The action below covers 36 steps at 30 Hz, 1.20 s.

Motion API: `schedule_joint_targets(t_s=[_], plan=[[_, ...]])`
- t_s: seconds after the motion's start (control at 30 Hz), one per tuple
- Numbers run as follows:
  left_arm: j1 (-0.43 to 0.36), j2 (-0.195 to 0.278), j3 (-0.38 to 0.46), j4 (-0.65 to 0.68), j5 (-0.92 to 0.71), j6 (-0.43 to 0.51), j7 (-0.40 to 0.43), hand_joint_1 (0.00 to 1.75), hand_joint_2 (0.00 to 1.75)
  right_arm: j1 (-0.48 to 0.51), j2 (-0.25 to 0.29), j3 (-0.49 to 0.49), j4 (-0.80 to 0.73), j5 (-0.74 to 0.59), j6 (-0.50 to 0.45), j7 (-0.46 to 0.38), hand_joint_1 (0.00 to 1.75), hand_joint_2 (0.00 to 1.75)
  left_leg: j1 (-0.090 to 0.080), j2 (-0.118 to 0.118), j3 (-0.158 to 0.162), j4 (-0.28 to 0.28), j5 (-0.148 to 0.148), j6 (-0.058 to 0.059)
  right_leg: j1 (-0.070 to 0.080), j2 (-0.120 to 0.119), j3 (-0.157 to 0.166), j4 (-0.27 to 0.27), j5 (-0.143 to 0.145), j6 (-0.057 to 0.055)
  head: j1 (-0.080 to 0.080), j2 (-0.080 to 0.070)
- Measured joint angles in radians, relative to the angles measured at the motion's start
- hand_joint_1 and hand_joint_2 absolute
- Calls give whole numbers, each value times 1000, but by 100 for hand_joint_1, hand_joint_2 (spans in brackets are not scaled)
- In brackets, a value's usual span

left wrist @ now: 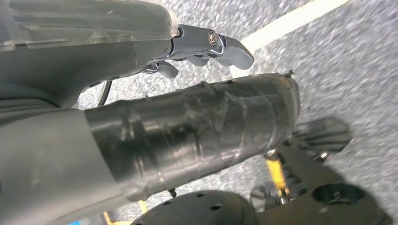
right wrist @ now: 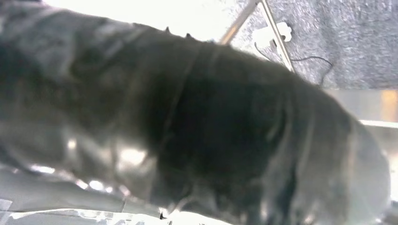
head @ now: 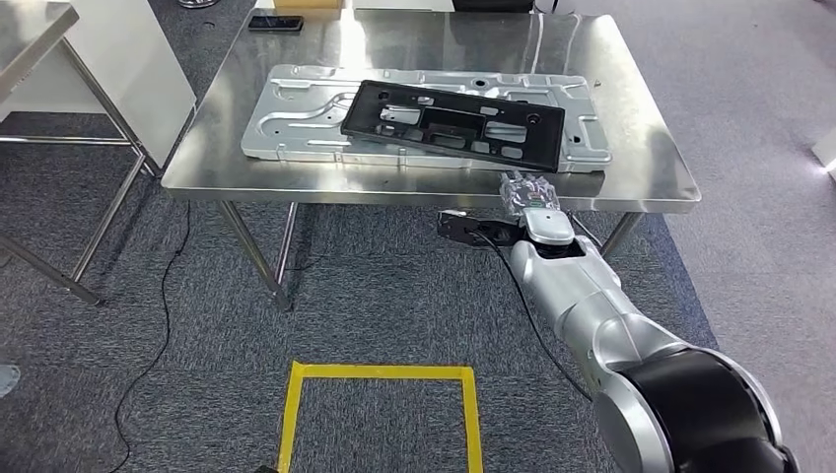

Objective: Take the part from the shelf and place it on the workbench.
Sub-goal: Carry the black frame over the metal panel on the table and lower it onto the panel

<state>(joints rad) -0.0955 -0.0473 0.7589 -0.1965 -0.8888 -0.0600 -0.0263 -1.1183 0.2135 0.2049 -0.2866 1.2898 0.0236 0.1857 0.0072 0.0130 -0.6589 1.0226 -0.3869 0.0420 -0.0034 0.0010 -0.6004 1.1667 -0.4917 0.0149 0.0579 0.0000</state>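
Right hand (head: 528,191) was at the workbench's (head: 631,168) near edge, its fingers' state unclear. Black part (head: 453,120) lay tilted on a metal panel (head: 296,108); withdrawing carelessly might knock it.

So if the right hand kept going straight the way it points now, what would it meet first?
Probably the black part. The right hand sits at the workbench's near edge, pointing across it toward that part on the silver panel. Height above the surface is unclear.
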Motion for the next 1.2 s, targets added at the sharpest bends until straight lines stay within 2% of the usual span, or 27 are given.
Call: schedule_joint_targets(t_s=[0.07,0.1,0.17,0.2,0.23,0.3,0.33,0.37,0.4,0.43,0.47,0.5,0.57,0.6,0.67,0.7,0.73,0.83,0.87,0.9,0.93,0.97,1.0,1.07,1.1,1.17,1.2], plan=[[1,-1,1,0,0,0,0,0,0,-2,1,0,-2,0,-1,0,0,0,-2,0,-10,1,18,-10,6,0,87,-123,-27,-12,0,0],[2,-2,3,0,0,0,-1,0,0,-2,1,0,-3,0,-2,0,0,0,-2,0,-12,-2,28,-16,9,-1,103,-153,-36,-16,0,0],[4,-2,7,0,2,0,-1,0,0,3,0,0,-1,0,-2,-3,0,0,0,-2,-16,-9,42,-28,7,-3,92,-167,-18,-26,0,0],[6,-2,9,0,3,0,-1,0,0,7,0,0,1,-1,-2,-5,0,0,1,-4,-25,2,24,-33,4,-5,83,-171,-4,-34,-1,0],[8,-2,11,0,4,0,0,0,0,12,-1,0,2,-3,-1,-8,0,0,2,-6,-38,31,-14,-36,1,-6,70,-175,12,-41,-1,0],[11,-2,15,0,6,0,0,0,0,25,-3,0,4,-8,0,-15,0,0,5,-8,-70,145,-123,-42,0,-7,37,-176,41,-50,-3,0],[12,-2,16,0,6,0,1,0,0,35,-4,0,5,-12,0,-18,0,0,6,-8,-81,209,-158,-45,0,-6,19,-175,55,-50,-3,0],[13,-3,17,0,7,0,1,0,0,46,-7,-1,6,-16,0,-22,0,0,7,-8,-83,258,-167,-48,1,-6,0,-173,67,-49,-3,0],[13,-3,18,0,7,0,2,0,0,59,-9,-2,7,-22,-1,-26,0,0,7,-8,-71,278,-151,-50,0,-7,-18,-169,79,-47,-3,0],[13,-3,19,0,8,0,4,0,0,72,-12,-4,8,-27,-3,-32,0,0,7,-8,-43,267,-122,-51,0,-7,-36,-165,91,-44,-3,0],[14,-2,21,0,9,1,5,0,0,86,-16,-7,8,-33,-7,-38,0,0,7,-8,2,224,-97,-50,-1,-7,-53,-160,101,-41,-3,0],[14,-2,23,0,11,2,7,0,0,99,-19,-10,8,-38,-13,-46,0,0,6,-9,60,155,-94,-47,0,-7,-67,-154,110,-36,-4,0],[15,-2,27,0,15,3,9,0,0,125,-29,-20,7,-51,-35,-66,0,0,2,-13,150,24,-128,-37,1,-8,-83,-146,126,-26,-3,0],[16,-2,30,0,16,4,10,0,0,140,-33,-26,7,-59,-49,-79,0,0,-1,-14,169,-11,-144,-30,2,-8,-86,-146,134,-20,-3,0],[18,-4,39,0,18,7,14,0,0,174,-46,-40,8,-79,-80,-105,0,0,-1,-12,163,-24,-135,-15,1,-8,-87,-149,148,-8,-3,0],[19,-5,42,0,18,8,16,0,0,194,-54,-48,8,-89,-94,-118,0,0,1,-10,157,-26,-123,-7,0,-6,-91,-142,134,-2,-2,0],[20,-6,46,0,18,10,18,0,0,213,-62,-55,8,-98,-107,-130,0,0,3,-7,148,-28,-110,3,-1,-4,-100,-119,101,3,-1,0],[23,-8,57,0,21,15,23,0,0,271,-88,-79,9,-132,-147,-151,0,0,3,-4,102,-27,-69,18,-7,-1,-141,53,-51,14,0,0],[24,-8,62,0,23,17,25,0,0,294,-97,-88,10,-147,-161,-151,0,0,2,-4,84,-26,-56,17,-9,-1,-147,110,-70,17,1,0],[25,-9,68,0,25,19,29,0,0,319,-106,-98,10,-164,-177,-149,0,0,2,-5,66,-25,-43,16,-10,-1,-139,141,-62,18,1,0],[26,-10,73,0,27,21,33,0,0,344,-115,-109,11,-183,-195,-146,0,0,2,-5,48,-22,-32,14,-11,-1,-115,137,-38,19,1,0],[28,-11,77,0,28,23,38,0,0,368,-123,-120,12,-204,-213,-143,0,0,2,-5,32,-19,-22,10,-12,-1,-73,98,-13,17,1,0],[29,-13,82,0,28,25,42,0,0,390,-130,-133,12,-225,-232,-140,0,0,2,-5,18,-14,-12,6,-11,-2,-14,32,-4,14,0,0],[32,-17,91,0,29,30,50,0,0,425,-143,-167,12,-268,-269,-133,0,0,-1,-3,-1,-5,3,-5,-7,-2,88,-109,-28,5,0,0],[33,-19,95,0,30,32,54,0,0,444,-150,-189,12,-290,-286,-127,0,0,-3,-2,-5,-4,11,-11,-3,-2,114,-150,-42,1,-1,0],[36,-23,104,0,30,33,61,0,0,493,-166,-242,14,-336,-317,-108,0,0,0,-2,-8,-5,24,-23,-1,-6,112,-170,-37,-12,-1,0],[37,-24,109,0,30,34,64,0,0,521,-174,-269,15,-358,-327,-98,0,0,2,-3,-13,1,13,-28,-2,-9,105,-172,-27,-21,-1,0]])
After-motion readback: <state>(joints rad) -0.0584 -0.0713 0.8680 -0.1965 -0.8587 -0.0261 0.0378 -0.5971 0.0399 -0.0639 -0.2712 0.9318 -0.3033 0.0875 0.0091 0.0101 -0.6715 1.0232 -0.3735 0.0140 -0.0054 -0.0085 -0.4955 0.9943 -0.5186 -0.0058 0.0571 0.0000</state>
